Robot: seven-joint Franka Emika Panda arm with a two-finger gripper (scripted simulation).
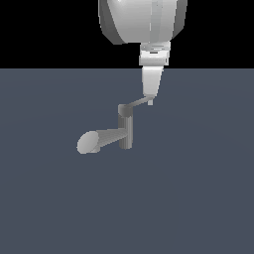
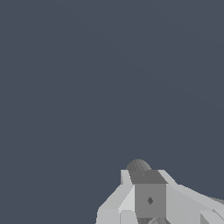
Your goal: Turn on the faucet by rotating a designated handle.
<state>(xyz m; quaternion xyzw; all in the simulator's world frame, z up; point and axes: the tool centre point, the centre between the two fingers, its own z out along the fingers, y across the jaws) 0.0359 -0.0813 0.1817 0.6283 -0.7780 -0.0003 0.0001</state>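
Observation:
The small grey faucet (image 1: 126, 130) stands on the flat floor in the exterior view, its upright post dark grey. Its thick flaring spout (image 1: 94, 141) points to the exterior view's left and ends in a pale oval. The handle (image 1: 138, 104), a thin light-grey lever, runs from the post's top up toward the exterior view's right. My gripper (image 1: 150, 98) comes down from above, with its tips touching the handle's far end. No gap shows between the fingers. In the wrist view the pale fingers (image 2: 124, 197) flank a dark grey block, and a rounded dark part shows just behind them.
A plain blue-grey floor (image 1: 188, 198) spreads around the faucet in both views. The arm's bulky pale wrist (image 1: 141, 20) hangs above the faucet at the top of the exterior view.

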